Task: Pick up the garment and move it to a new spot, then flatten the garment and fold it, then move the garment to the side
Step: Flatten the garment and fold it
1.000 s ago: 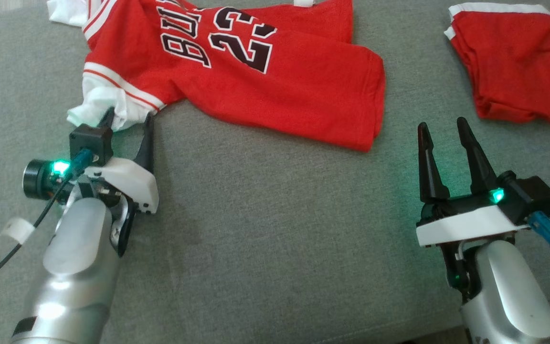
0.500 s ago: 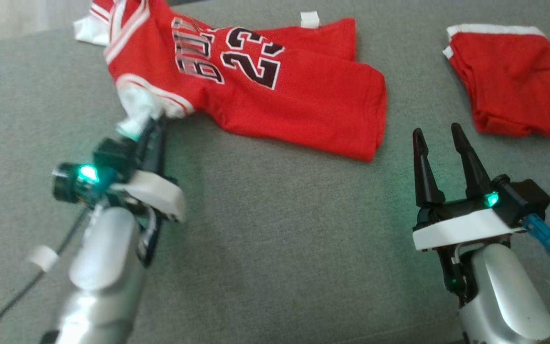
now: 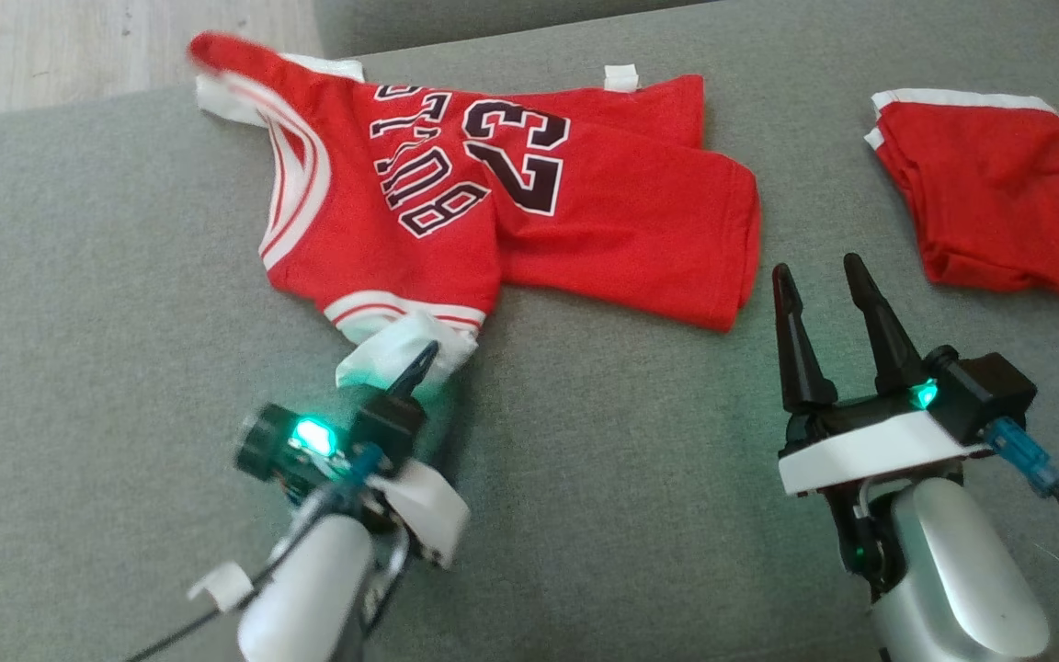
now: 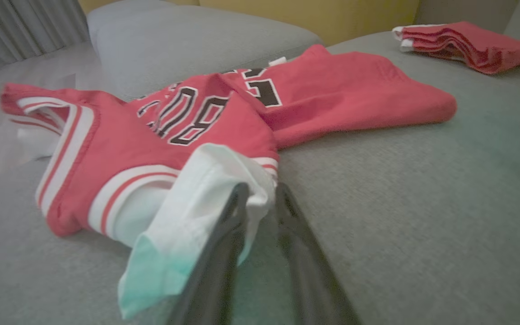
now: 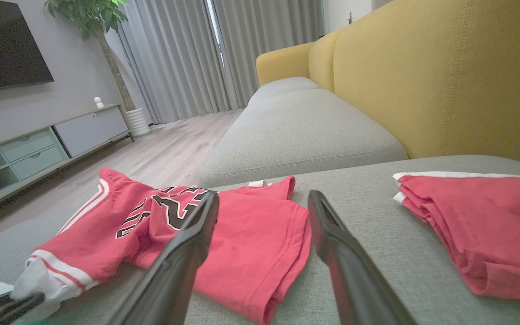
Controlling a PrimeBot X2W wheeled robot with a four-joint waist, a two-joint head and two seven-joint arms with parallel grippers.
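Left pincer, fingers narrowly apart at the white sleeve of a red jersey; I cannot tell whether it truly clamps the cloth. The jersey sprawls rumpled just ahead of it on the grey sofa cushion. This looks like the moving step, and next comes letting go of the sleeve. The right pincer, off to its right, rests spread. Readable: "23", and creased letters beginning "BU".

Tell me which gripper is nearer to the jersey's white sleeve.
Left. The left gripper is at the white sleeve; the right gripper stands apart, by the hem of the jersey.
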